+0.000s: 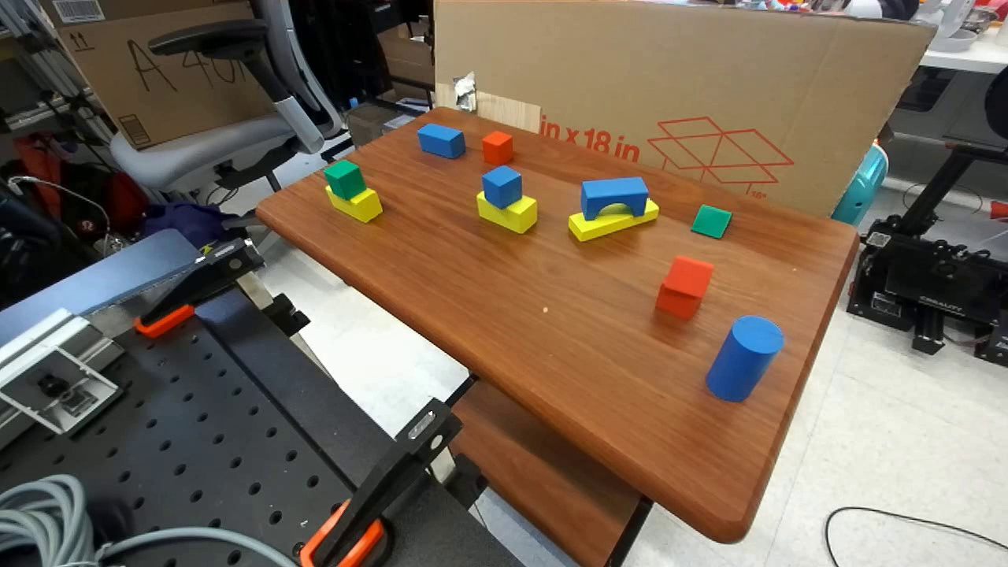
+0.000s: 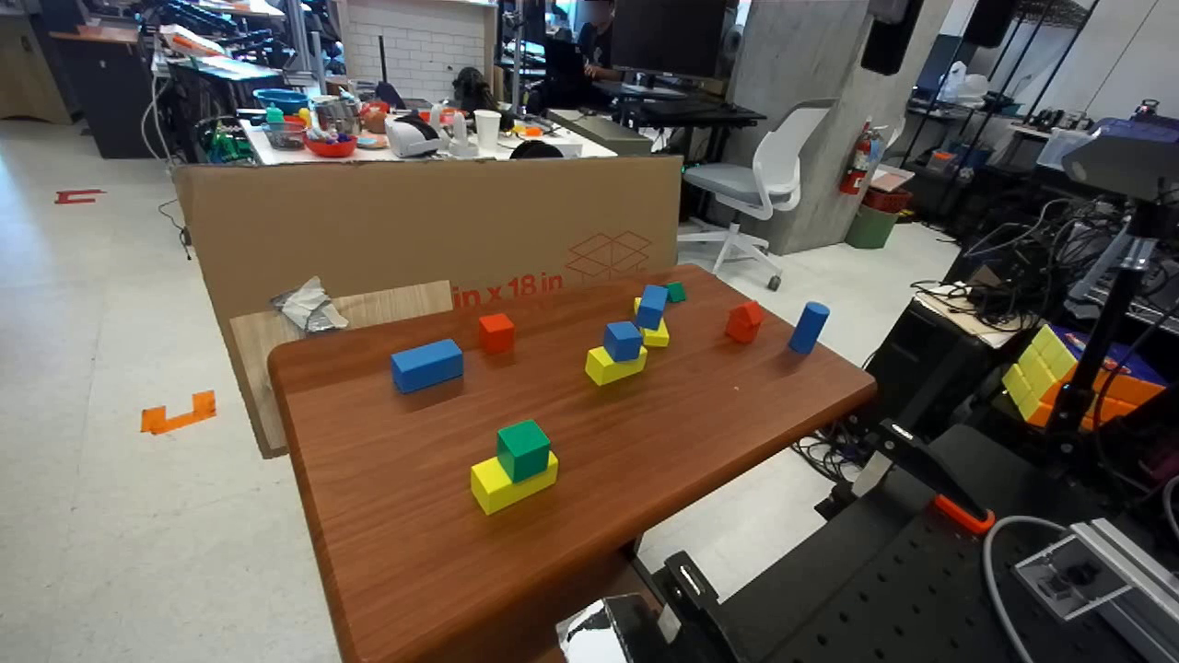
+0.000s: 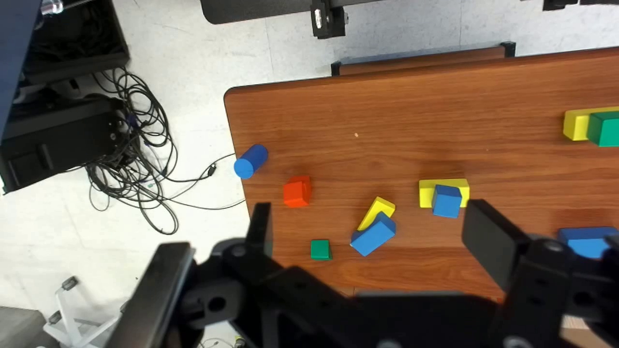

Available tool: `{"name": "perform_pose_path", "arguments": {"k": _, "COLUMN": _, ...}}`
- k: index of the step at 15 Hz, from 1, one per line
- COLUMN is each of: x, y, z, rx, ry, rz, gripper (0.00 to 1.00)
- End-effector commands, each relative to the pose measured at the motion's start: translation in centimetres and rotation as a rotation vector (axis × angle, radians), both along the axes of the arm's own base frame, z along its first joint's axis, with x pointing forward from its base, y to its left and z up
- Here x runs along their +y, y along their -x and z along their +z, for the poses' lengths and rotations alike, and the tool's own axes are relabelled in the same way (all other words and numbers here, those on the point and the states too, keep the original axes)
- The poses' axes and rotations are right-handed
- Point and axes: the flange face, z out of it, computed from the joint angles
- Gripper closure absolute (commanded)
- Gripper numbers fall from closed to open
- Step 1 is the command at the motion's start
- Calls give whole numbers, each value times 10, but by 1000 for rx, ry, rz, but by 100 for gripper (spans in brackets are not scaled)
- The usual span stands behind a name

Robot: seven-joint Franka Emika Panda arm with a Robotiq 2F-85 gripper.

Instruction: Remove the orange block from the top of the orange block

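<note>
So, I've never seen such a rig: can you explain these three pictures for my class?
This is one robot arm, steered remotely. Two pictures come from cameras outside it; the third, from a camera on its wrist, looks down past its pincer. On the wooden table are an upper orange block resting on a lower orange block, a blue cylinder, a small green piece, a long blue block and a lone orange block. A green block, a small blue block and a blue arch each sit on a yellow block. The pincer is open and holds nothing; the blocks seen between its jaws are below, on the table.
</note>
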Motion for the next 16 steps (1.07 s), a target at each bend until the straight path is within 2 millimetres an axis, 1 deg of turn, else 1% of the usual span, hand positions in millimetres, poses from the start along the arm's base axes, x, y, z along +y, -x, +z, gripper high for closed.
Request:
{"name": "perform_pose_path", "arguments": {"k": 1, "x": -2, "y": 0, "z": -2, "rx": -13, "ry": 8, "rz": -22, "gripper": 0}}
{"name": "perform_pose_path", "arguments": {"k": 4, "x": -4, "y": 1, "z": -5, "rx": -29, "ry": 14, "rz": -50, "gripper": 0}}
{"name": "perform_pose_path", "arguments": {"k": 8, "x": -4, "y": 0, "z": -16, "rx": -80, "ry": -6, "rz": -80, "gripper": 0}}
{"name": "perform_pose_path", "arguments": {"k": 10, "x": -8, "y": -1, "z": -21, "rx": -98, "ry": -27, "rz": -80, "gripper": 0}}
{"name": "perform_pose_path", "arguments": {"k": 12, "x": -19, "y": 0, "z": -23, "rx": -117, "ry": -45, "rz": -91, "gripper": 0}}
{"name": "perform_pose_path", "arguments": {"k": 13, "x": -29, "y": 1, "z": -21, "rx": -126, "ry": -61, "rz": -104, "gripper": 0}}
{"name": "perform_pose_path", "arguments": {"k": 16, "x": -55, "y": 3, "z": -29, "rx": -117, "ry": -131, "rz": -139, "gripper": 0}}
